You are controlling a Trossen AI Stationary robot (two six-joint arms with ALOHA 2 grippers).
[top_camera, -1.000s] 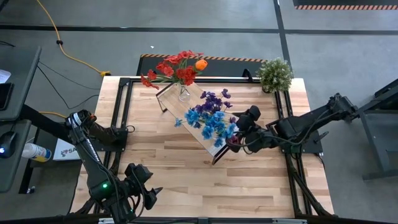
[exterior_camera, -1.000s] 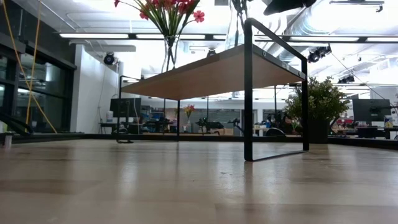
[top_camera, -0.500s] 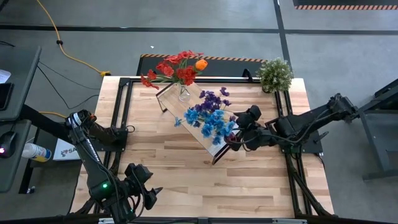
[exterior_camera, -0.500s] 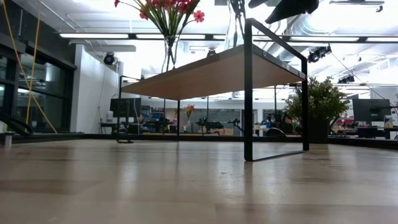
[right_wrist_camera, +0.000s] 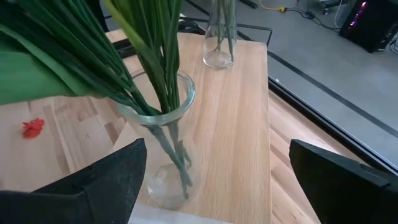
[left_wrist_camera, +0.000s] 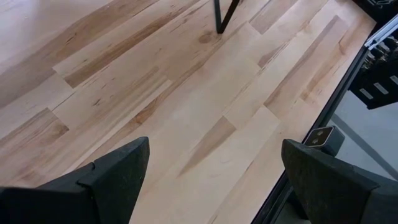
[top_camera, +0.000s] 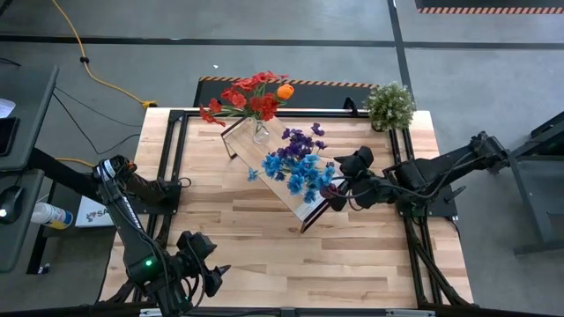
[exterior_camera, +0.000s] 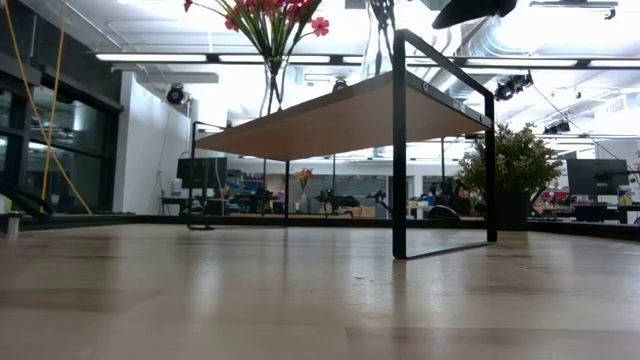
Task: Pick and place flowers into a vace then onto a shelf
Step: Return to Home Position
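Note:
The shelf stands aslant on the table on its black frame legs. Two glass vases stand on its board. The far vase holds red and orange flowers. The nearer vase holds blue and purple flowers by their green stems. My right gripper is open at the shelf's right end. Its fingers stand just short of the nearer vase and do not touch it. My left gripper hangs open above bare table near the front left edge.
A bushy potted plant stands at the table's far right corner. A red petal lies on the table beside the shelf. Black rails run along the table's left and right sides. Bare wood lies between the shelf and the near edge.
My right gripper has rolled a little at the wrist beside the nearer vase and has stayed open. Both vases and the shelf stand as before.

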